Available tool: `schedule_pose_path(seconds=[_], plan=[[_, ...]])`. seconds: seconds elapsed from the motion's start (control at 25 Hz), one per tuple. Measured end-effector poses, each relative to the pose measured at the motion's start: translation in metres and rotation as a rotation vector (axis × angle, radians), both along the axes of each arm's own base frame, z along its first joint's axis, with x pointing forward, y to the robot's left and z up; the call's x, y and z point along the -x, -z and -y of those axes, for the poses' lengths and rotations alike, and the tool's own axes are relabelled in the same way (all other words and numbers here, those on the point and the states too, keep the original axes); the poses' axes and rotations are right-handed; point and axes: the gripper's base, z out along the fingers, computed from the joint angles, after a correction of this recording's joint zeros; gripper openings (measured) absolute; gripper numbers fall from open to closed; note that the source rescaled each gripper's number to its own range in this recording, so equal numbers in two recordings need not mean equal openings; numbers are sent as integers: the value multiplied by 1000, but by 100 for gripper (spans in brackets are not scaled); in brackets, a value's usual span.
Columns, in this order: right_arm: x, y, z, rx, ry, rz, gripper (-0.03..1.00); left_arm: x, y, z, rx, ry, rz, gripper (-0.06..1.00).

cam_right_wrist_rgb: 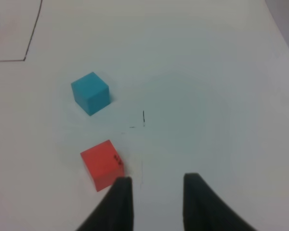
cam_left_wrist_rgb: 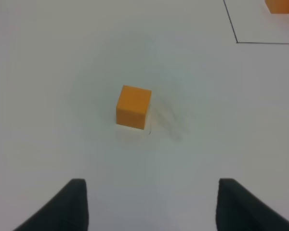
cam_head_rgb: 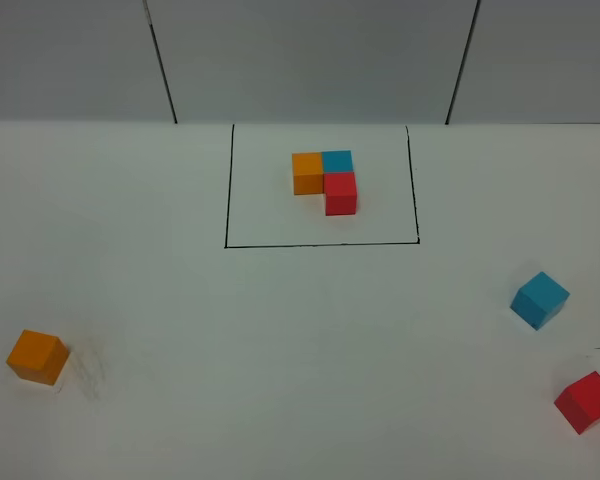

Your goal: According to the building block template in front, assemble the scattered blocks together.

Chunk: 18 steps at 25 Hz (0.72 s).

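The building block template [cam_head_rgb: 325, 180] is an orange, blue and red L inside a thin black drawn rectangle [cam_head_rgb: 320, 243] at the back middle. The scattered orange cube [cam_head_rgb: 37, 357] lies at the front left. The light blue cube [cam_head_rgb: 539, 299] and the red cube [cam_head_rgb: 587, 401] lie at the right. Neither gripper shows in the exterior high view. In the left wrist view my left gripper [cam_left_wrist_rgb: 151, 209] is open and empty, apart from the orange cube [cam_left_wrist_rgb: 133, 107] ahead of it. In the right wrist view my right gripper [cam_right_wrist_rgb: 156, 202] is open, narrower, and empty, beside the red cube [cam_right_wrist_rgb: 102, 164]. The blue cube [cam_right_wrist_rgb: 90, 93] lies farther off.
The white table [cam_head_rgb: 280, 350] ends at a grey back wall [cam_head_rgb: 300, 60] with dark seams. Small black pen marks [cam_right_wrist_rgb: 143, 118] lie on the table near the red and blue cubes. A corner of the frame [cam_left_wrist_rgb: 236, 33] shows in the left wrist view.
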Motion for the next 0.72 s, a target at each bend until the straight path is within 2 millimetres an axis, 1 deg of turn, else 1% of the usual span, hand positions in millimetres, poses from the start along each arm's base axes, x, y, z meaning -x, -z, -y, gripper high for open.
schedule_pose_path(seconds=[0.72], plan=[[0, 0, 0, 0, 0, 0, 0, 0, 0, 0, 0, 0, 0, 27]])
